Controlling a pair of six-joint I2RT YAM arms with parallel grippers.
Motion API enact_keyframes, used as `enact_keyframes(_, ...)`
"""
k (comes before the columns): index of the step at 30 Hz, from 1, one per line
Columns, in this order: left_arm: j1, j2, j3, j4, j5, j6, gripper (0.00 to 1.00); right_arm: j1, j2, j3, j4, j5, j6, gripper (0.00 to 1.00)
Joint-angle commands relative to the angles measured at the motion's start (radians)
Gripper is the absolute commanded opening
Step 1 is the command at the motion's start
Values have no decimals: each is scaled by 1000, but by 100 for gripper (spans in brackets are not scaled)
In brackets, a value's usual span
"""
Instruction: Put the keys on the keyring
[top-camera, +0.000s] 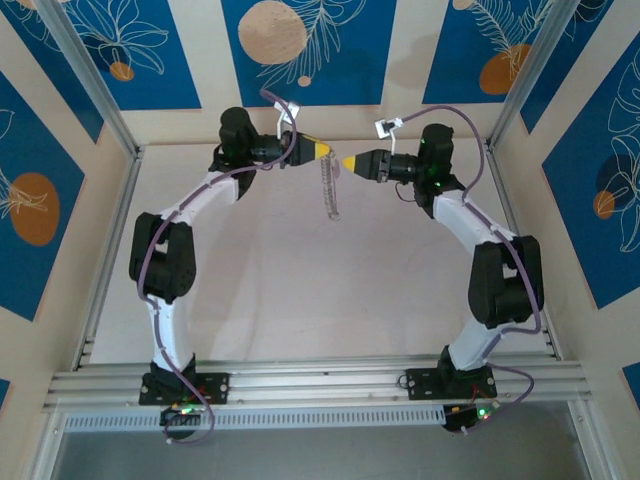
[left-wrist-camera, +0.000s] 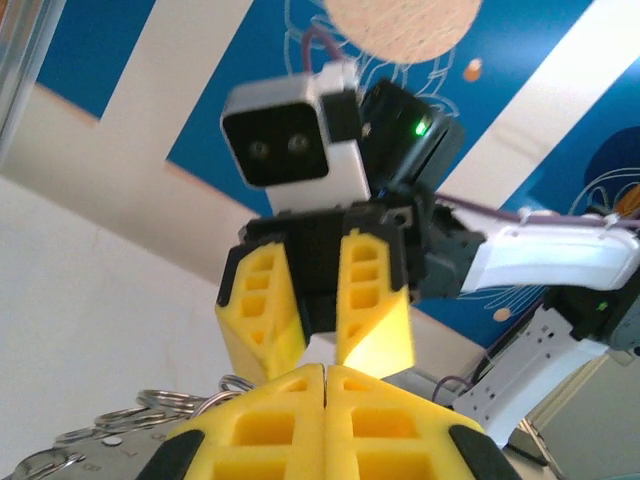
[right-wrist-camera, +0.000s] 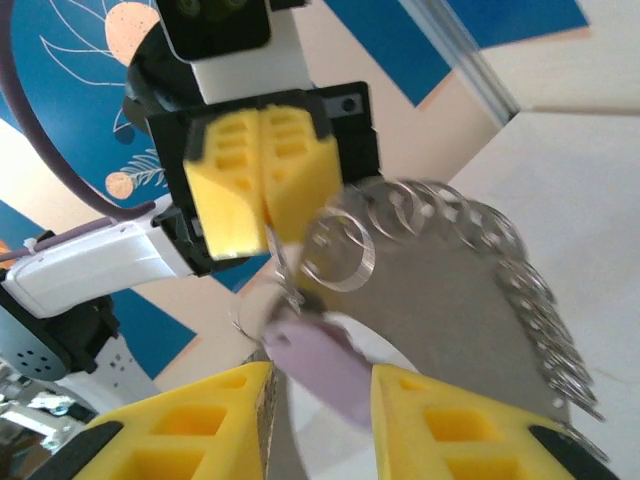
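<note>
My left gripper (top-camera: 325, 151) and right gripper (top-camera: 347, 162) meet tip to tip above the far middle of the table. The left gripper (left-wrist-camera: 327, 372) is shut on the top of the keyring (top-camera: 330, 192), a silvery piece edged with small rings (right-wrist-camera: 470, 290) that hangs down from it. In the right wrist view the lilac head of the key (right-wrist-camera: 312, 358) lies in the gap between my right gripper's (right-wrist-camera: 320, 374) open fingers. Its upper end sits by a small ring under the left fingertips (right-wrist-camera: 262, 200). It is too blurred to tell whether the key is threaded on.
The pale table top (top-camera: 300, 290) stretches out below the hanging ring. Aluminium frame rails (top-camera: 105, 250) run along both sides, and blue patterned walls stand behind. Both arm bases sit on the near rail (top-camera: 320, 380).
</note>
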Motion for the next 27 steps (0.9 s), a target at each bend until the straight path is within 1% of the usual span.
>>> enact_keyframes(1, 2, -2, 27, 256, -6, -193, 0, -3, -67, -80, 117, 87, 38, 32)
enact_keyframes(3, 2, -21, 22, 212, -14, -162, 0, 0, -90, -115, 142, 130, 48, 33)
enact_keyframes(6, 2, -55, 18, 97, -36, -67, 0, 4, -126, -166, 180, 204, 44, 33)
enact_keyframes(9, 2, -87, 24, -47, -65, 40, 0, 14, -138, -176, 194, 208, 24, 35)
enact_keyframes(11, 2, -103, 25, -121, -82, 90, 0, 23, -141, -165, 178, 197, -10, 39)
enact_keyframes(13, 2, -115, 28, -179, -93, 127, 0, 34, -141, -153, 159, 194, -41, 41)
enact_keyframes(18, 2, -133, 30, -246, -100, 151, 0, 63, -121, -88, 66, 199, -141, 43)
enact_keyframes(23, 2, -144, 45, -337, -104, 199, 0, 79, -93, -36, 37, 166, -179, 44)
enact_keyframes(27, 1, -148, 47, -355, -101, 202, 0, 94, -79, -6, 13, 140, -206, 44)
